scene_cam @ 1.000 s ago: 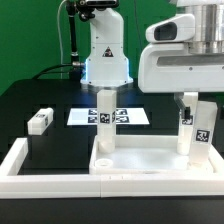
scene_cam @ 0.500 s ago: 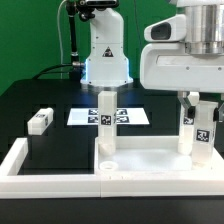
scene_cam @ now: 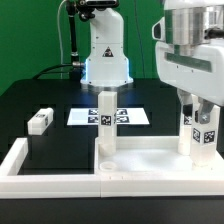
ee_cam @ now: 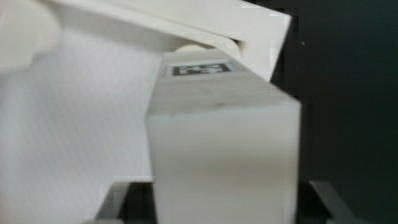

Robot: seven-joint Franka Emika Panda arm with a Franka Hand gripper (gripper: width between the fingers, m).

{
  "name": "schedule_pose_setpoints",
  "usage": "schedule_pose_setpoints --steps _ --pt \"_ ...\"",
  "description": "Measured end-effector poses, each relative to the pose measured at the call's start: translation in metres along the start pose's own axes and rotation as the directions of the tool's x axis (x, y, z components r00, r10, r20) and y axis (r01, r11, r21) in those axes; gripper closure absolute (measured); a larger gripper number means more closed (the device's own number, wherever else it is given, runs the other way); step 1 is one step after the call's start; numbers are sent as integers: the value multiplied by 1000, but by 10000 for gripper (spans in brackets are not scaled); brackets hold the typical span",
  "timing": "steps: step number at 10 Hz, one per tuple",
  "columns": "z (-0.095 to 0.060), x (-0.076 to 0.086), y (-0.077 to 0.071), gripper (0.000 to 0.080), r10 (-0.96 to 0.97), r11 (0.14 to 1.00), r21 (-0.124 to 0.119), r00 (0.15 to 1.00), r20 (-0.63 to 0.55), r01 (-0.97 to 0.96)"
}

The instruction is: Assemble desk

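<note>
The white desk top point(scene_cam: 150, 157) lies inside the border with its rim up. One white leg point(scene_cam: 105, 120) stands upright at its corner on the exterior view's left. A second tagged leg point(scene_cam: 190, 140) stands at the corner on the exterior view's right, and my gripper point(scene_cam: 203, 128) reaches down over it, shut on its upper part. In the wrist view that leg point(ee_cam: 222, 140) fills the space between the fingers point(ee_cam: 118, 205), so my gripper point(ee_cam: 222, 208) looks closed on it. A loose leg point(scene_cam: 40, 121) lies on the black table to the exterior view's left.
Long white border bars point(scene_cam: 25, 160) frame the front and the exterior view's left of the work area. The marker board point(scene_cam: 130, 117) lies behind the upright leg. The robot's white base point(scene_cam: 105, 55) stands at the back, against a green wall.
The jaws have narrowed onto the leg on the exterior view's right. The hand has since turned about that leg's axis and its housing now looks narrower. The other parts have not moved.
</note>
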State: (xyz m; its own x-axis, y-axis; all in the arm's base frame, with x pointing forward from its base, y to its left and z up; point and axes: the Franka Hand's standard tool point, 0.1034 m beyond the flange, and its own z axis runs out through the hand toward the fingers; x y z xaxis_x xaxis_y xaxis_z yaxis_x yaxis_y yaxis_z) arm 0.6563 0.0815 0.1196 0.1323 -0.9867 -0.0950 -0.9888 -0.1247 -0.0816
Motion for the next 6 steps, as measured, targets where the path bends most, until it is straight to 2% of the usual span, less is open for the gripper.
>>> schedule_pose_setpoints --steps 2,4,5,6 --pt "0 -1 2 508 185 983 -9 983 16 -185" --pt "0 -1 2 498 162 987 -9 987 16 -162" --pt "1 -3 5 498 54 998 -38 999 5 -54" --pt "1 -12 7 279 -137 984 -112 991 -10 135"
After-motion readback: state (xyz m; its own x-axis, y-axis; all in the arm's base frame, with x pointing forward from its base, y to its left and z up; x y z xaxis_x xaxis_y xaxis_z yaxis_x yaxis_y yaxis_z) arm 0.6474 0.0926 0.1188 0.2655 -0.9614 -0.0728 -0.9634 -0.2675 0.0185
